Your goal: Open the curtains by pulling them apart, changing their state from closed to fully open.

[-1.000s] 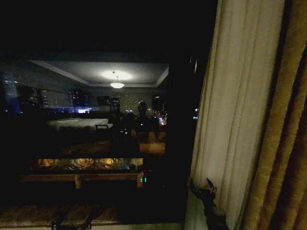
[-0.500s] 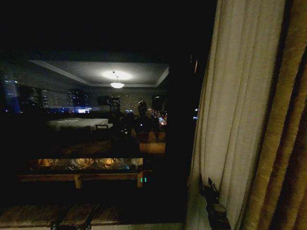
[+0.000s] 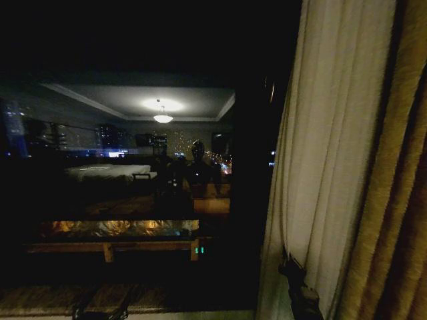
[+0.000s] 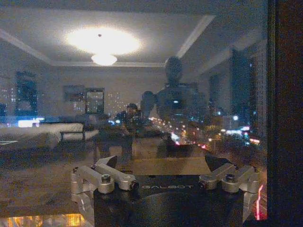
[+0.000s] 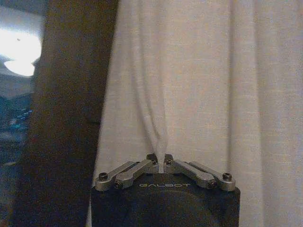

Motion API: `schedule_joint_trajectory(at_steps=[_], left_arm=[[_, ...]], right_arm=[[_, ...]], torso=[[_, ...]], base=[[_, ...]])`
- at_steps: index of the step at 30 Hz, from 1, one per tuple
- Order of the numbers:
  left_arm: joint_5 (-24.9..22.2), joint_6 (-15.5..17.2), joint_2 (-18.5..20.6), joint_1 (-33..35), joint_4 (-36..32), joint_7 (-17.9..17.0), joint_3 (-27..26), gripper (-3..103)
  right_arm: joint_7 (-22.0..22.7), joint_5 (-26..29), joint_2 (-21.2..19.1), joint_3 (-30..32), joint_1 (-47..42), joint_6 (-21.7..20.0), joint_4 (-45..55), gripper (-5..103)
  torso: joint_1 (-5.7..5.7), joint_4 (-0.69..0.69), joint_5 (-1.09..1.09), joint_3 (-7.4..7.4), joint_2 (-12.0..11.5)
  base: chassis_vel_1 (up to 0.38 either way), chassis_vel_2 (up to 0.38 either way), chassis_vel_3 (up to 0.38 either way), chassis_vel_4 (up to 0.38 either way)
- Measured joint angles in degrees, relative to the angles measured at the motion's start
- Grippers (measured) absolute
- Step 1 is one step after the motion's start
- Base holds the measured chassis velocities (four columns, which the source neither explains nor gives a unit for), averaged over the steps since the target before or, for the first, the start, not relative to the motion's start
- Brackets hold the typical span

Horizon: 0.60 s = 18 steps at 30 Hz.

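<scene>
One sheer off-white curtain (image 3: pixel 333 147) hangs bunched at the right of the dark window, next to a golden-brown drape (image 3: pixel 403 200). My right gripper (image 3: pixel 291 265) sits low at the curtain's inner edge, shut on a pinched fold of it. The right wrist view shows the same: the right gripper (image 5: pixel 161 163) is closed on a narrow tuck of the curtain (image 5: pixel 189 85), with pleats converging into it. My left gripper (image 4: pixel 163 166) faces the bare window glass, open and holding nothing.
The window glass (image 3: pixel 133 167) is uncovered and reflects a lit room with a ceiling lamp. A dark vertical window post (image 3: pixel 257 173) stands just left of the curtain's edge. A stone sill (image 3: pixel 40 300) runs along the bottom.
My right gripper has shifted a little to the right and down, taking the pinched curtain edge with it. The left arm has not moved.
</scene>
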Motion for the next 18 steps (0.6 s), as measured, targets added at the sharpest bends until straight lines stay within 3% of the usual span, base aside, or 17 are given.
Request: schedule_joint_trajectory(at_steps=[10, 18], left_arm=[[0.4, 0.0, -0.9, 0.6, -0.5, 0.0, -0.2, 100], [1.3, 0.0, -1.3, 0.6, -0.8, 0.0, 0.2, 100]], right_arm=[[5.7, 0.2, 0.0, 5.6, 6.0, -0.7, -8.9, 0], [7.1, 0.0, 0.0, 9.5, 9.0, 0.5, -15.1, 0]], torso=[[0.00, -0.01, -0.01, 0.00, 0.0], [0.00, 0.00, -0.03, 0.00, 0.0]], base=[[0.000, 0.000, 0.000, 0.000], [0.000, 0.000, 0.000, 0.000]])
